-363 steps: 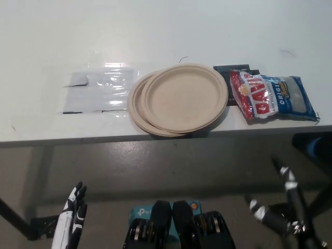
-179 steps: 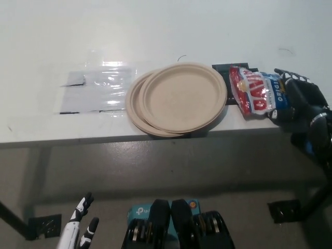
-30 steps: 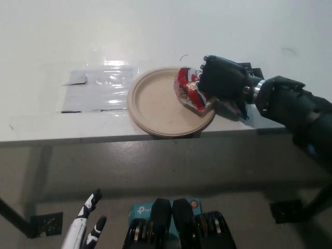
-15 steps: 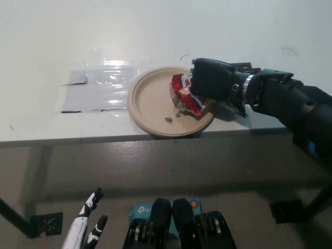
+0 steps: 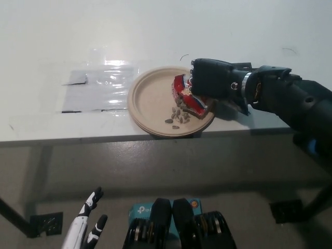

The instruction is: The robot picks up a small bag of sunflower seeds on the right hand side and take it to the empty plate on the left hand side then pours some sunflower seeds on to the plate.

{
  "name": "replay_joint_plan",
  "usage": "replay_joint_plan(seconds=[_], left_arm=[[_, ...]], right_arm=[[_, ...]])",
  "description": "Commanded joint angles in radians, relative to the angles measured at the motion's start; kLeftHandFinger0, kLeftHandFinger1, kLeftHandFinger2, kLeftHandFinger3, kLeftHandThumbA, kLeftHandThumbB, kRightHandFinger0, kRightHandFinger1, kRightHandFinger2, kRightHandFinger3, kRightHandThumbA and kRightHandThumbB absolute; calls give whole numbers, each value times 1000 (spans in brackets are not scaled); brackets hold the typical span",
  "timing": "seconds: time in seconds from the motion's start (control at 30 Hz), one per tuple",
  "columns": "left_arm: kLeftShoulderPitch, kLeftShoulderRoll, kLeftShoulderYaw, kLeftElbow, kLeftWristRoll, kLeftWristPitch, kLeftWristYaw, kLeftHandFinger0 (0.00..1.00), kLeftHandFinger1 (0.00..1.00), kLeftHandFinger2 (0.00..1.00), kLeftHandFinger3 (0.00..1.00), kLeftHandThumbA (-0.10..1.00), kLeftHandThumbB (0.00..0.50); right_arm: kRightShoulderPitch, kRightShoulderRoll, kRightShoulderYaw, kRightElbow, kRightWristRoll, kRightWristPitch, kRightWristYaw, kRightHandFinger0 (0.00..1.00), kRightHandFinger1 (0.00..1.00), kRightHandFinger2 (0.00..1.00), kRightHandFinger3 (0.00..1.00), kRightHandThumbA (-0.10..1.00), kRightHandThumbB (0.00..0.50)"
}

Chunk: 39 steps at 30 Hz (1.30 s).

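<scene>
Seeds [image 5: 178, 115] are lying on the plate [image 5: 148, 98] beneath the tilted bag [image 5: 188, 99] the right hand [image 5: 213, 80] is clutching; left hand [image 5: 85, 231] is hanging spread.

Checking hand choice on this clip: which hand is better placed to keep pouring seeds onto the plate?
The right hand: it holds the seed bag tipped over the plate, with seeds already lying there. The left hand hangs low, below the table edge, far from both.
</scene>
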Motion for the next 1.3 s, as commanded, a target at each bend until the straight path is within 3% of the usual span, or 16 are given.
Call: replay_joint_plan(seconds=[0.0, 0.07, 0.2, 0.27, 0.33, 0.37, 0.4, 0.47, 0.5, 0.6, 0.7, 0.8, 0.87, 1.13, 1.2, 1.27], left_arm=[[-6, 19, 3, -31, 0, -46, -5, 1000, 1000, 1000, 1000, 1000, 84], [-8, 17, 4, -24, -2, -51, -3, 1000, 1000, 1000, 1000, 1000, 90], [-4, 14, 3, -34, -12, -45, -9, 998, 1000, 1000, 1000, 1000, 89], [-6, 15, 3, -29, -11, -51, -7, 988, 1000, 1000, 1000, 1000, 91], [-6, 14, 4, -26, -16, -48, -10, 992, 1000, 1000, 1000, 1000, 95], [-6, 14, 4, -26, -16, -47, -10, 993, 1000, 1000, 1000, 1000, 96], [-6, 15, 3, -26, -16, -47, -11, 991, 1000, 1000, 1000, 1000, 108], [-5, 16, 3, -28, -8, -47, -8, 980, 1000, 1000, 1000, 1000, 103], [-5, 17, 3, -26, -6, -48, -7, 974, 1000, 1000, 1000, 1000, 107], [-9, 7, 0, -19, -11, -48, -5, 973, 1000, 1000, 1000, 1000, 105], [-9, 6, 1, -20, -8, -47, -2, 983, 1000, 1000, 1000, 1000, 112], [-10, 8, 0, -19, -2, -54, 1, 984, 1000, 1000, 1000, 1000, 97], [-8, 6, 1, -17, -3, -58, 3, 985, 1000, 1000, 1000, 1000, 105], [-13, 16, 1, -21, -2, -62, -3, 949, 1000, 1000, 1000, 1000, 102], [-13, 18, 4, -17, -2, -64, -2, 952, 1000, 1000, 1000, 1000, 96], [-13, 18, 3, -16, 5, -59, -1, 968, 1000, 1000, 1000, 1000, 96]], right_arm=[[-83, -38, 0, -10, -30, 12, 10, 0, 0, 310, 3, 53, 404], [-86, -44, -19, -20, -11, -12, 42, 0, 0, 312, 16, 109, 465], [-89, -51, -25, -20, -13, -9, 24, 0, 0, 276, 22, 86, 431], [-94, -57, -26, -20, -22, 13, 4, 0, 0, 251, 90, -11, 410], [-113, -69, -29, -17, -22, 6, 2, 0, 0, 214, 166, -100, 438], [-118, -71, -25, -16, -28, 5, 0, 0, 0, 182, 174, -100, 441], [-122, -74, -19, -11, -35, 8, -12, 0, 0, 131, 197, 3, 468], [-121, -76, -26, -5, -25, -9, -41, 0, 0, 55, 181, 77, 473], [-118, -82, -32, -21, -23, -5, -28, 0, 0, 48, 205, 43, 456], [-119, -87, -35, -27, -18, -16, -16, 0, 0, 67, 146, -41, 412], [-110, -82, -54, -18, -3, -5, -19, 0, 0, 56, 179, -85, 423], [-101, -75, -81, -2, 15, 15, -23, 0, 0, 39, 192, -24, 444], [-90, -75, -101, 0, 17, 46, -65, 0, 0, 1, 136, 54, 444], [-59, -60, -170, 11, 38, 57, -31, 0, 0, 28, 212, -87, 387], [-60, -50, -164, 19, 27, 48, -39, 0, 0, 3, 121, -100, 354], [-50, -22, -132, 30, -6, 50, -73, 0, 0, 13, 43, -23, 364]])
